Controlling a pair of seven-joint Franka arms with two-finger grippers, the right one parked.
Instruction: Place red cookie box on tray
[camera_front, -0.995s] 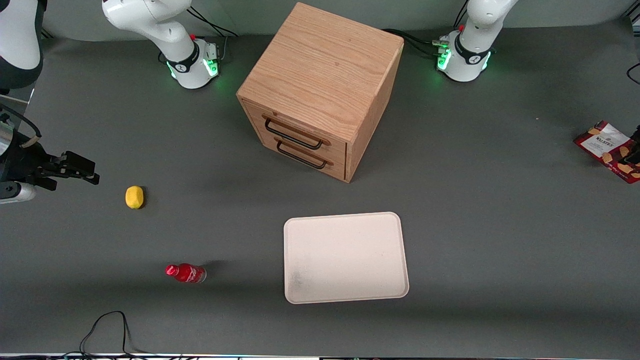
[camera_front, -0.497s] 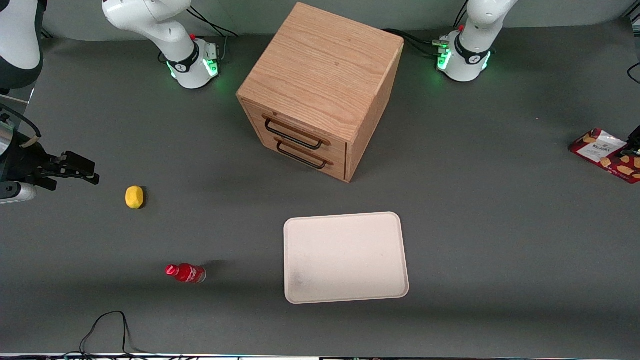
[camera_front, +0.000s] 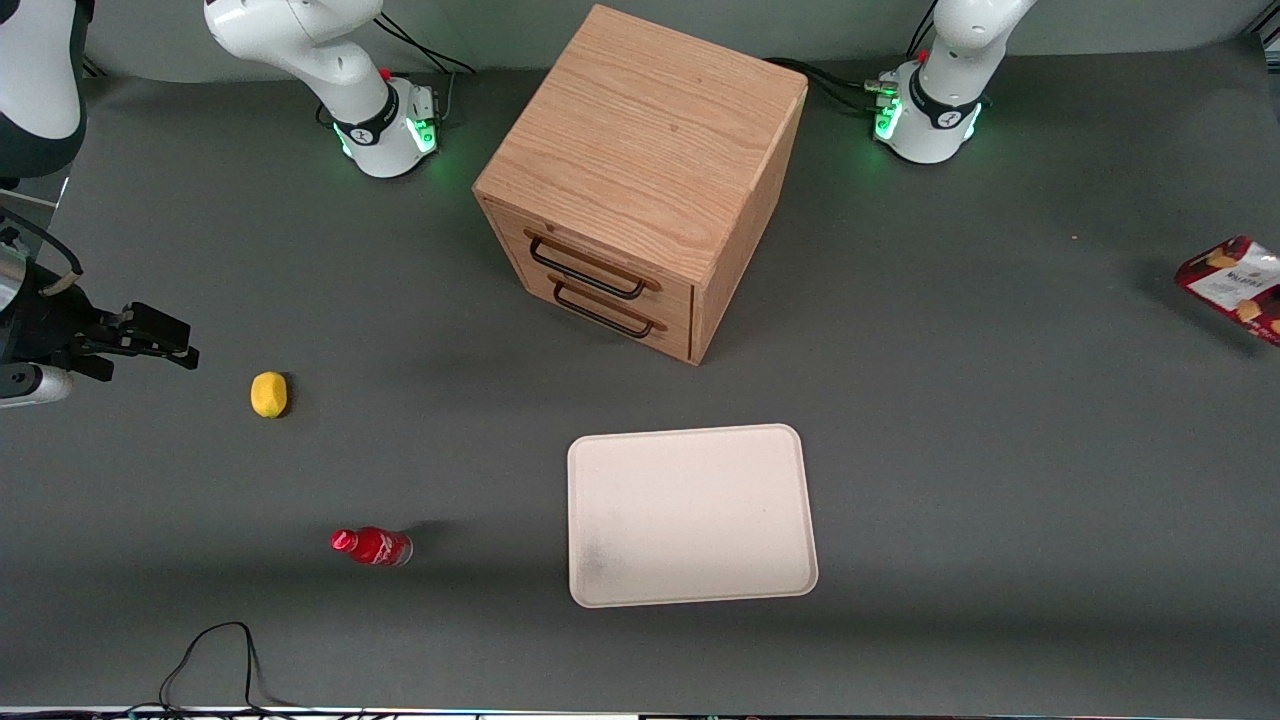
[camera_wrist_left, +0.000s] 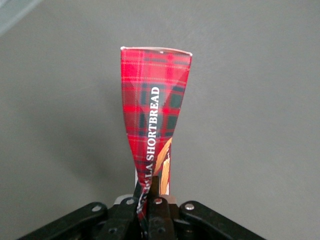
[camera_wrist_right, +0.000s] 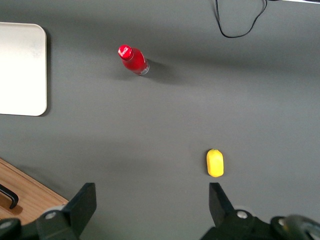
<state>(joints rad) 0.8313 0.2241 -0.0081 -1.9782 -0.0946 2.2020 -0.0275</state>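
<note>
the red cookie box (camera_front: 1235, 286) has lifted off the table (camera_front: 1000, 400) since a moment ago and shifted toward the working arm's edge of the front view, a shadow now under it. in the wrist view the gripper (camera_wrist_left: 152, 192) is pinched tight on the carton's narrow end, and the box (camera_wrist_left: 154, 120) sticks straight out from the fingers (camera_wrist_left: 159, 210), tartan side showing, pinched in where it is held. the tray (camera_front: 690, 515) sits bare, well apart from the box, nearer the front camera than the wooden drawer cabinet (camera_front: 640, 170), whose 2 drawers are closed. a lemon (camera_front: 268, 393) and a small red bottle (camera_front: 372, 546) lie toward the parked arm's end.
</note>
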